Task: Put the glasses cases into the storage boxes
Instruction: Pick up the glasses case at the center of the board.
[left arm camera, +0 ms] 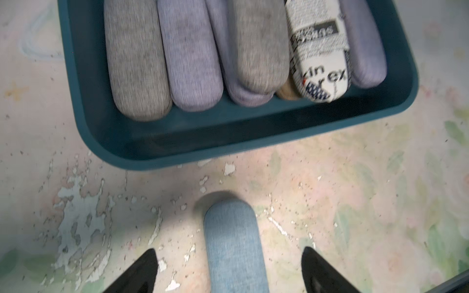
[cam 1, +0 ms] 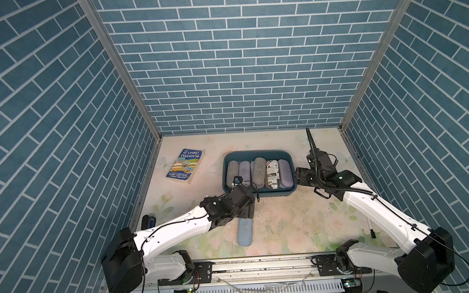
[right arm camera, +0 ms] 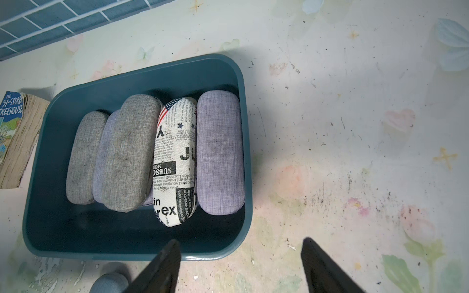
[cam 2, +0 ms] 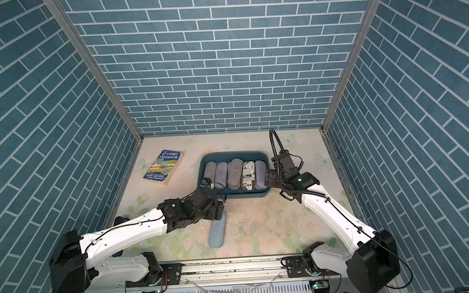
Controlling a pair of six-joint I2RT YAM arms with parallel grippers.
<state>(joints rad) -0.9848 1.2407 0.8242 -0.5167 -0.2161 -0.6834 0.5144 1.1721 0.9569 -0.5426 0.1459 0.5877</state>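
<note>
Blue case [left arm camera: 233, 243] lies between left jaws, seemingly untouched.

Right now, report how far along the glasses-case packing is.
Done: the newspaper-print case and its neighbours lie in the teal tub. In hand: the left claw stands open astride the light blue case, not gripping it; the right claw hangs open and empty beside the tub. Left: only that case shows outside.

Blue brick-patterned walls [cam 1: 240, 69], joined by metal corner posts [cam 1: 120, 67], enclose a pale floral tabletop [cam 1: 287, 227] (chipped and speckled).
</note>
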